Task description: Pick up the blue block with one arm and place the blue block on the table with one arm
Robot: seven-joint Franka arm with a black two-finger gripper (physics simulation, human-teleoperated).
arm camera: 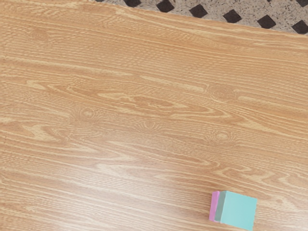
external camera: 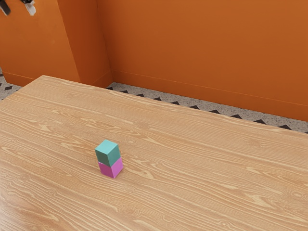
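Tan wood-grained worktop (external camera: 216, 192) is stretching out nearest us, carrying a two-block stack!
Teal-blue cube block (external camera: 108, 153) is sitting on the magenta cube block (external camera: 111, 168), well in from the worktop's far edge; up at the exterior view's upper left, the black gripper (external camera: 18, 11) is hanging released, fingers standing apart.

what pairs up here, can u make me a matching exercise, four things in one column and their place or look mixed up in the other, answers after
Things:
1. blue block
2. pink block
3. table
4. floor

Place or look:
A. light brown with wood grain
B. stacked on top of another block
C. speckled grey with dark diamond shapes
D. directly underneath another block

Right pairs: 1-B, 2-D, 3-A, 4-C
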